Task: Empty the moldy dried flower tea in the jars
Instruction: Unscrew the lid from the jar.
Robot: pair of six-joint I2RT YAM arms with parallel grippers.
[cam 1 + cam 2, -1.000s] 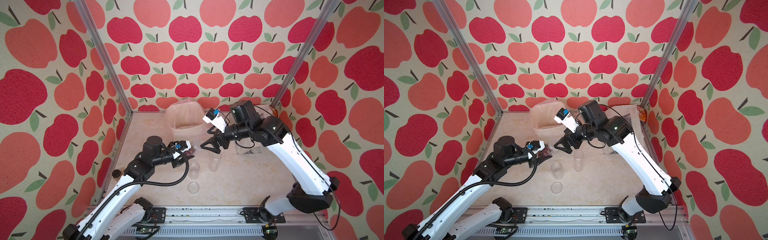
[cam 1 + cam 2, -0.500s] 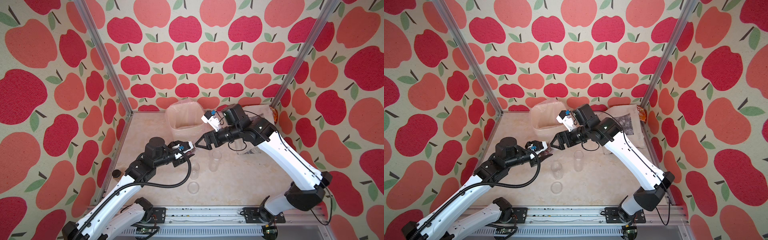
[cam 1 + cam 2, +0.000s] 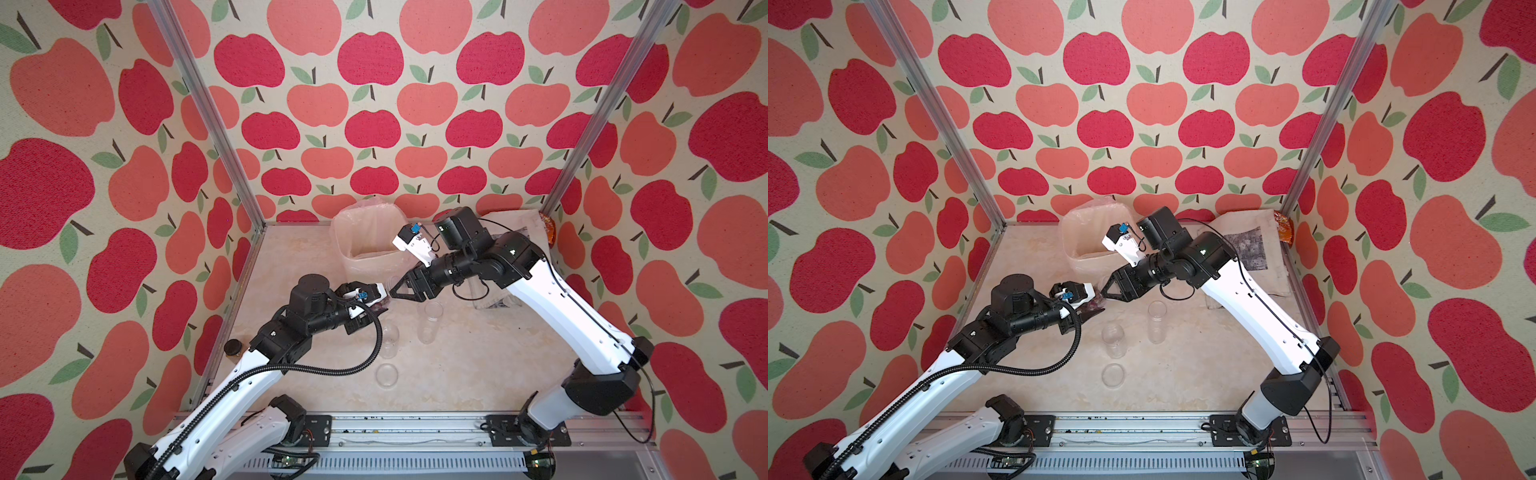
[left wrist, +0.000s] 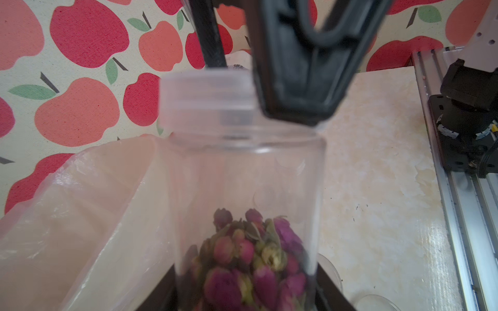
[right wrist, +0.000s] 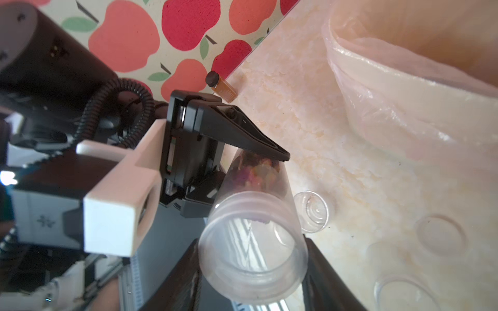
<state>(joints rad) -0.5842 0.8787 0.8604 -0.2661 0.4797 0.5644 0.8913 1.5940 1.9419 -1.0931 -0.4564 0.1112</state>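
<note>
Lid (image 4: 207, 99) blurred; jar (image 4: 248, 175) base hidden between left fingers (image 5: 242, 140).

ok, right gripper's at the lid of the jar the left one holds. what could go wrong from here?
The left gripper clamps the jar low, by the flower tea; if the right gripper twists the lid, the smooth jar may spin or slip.
The jar is tilted in front of the bin, not over it; with the lid off, tea could spill onto the table.
Two open empty jars stand close by; a forearm could knock them.
</note>
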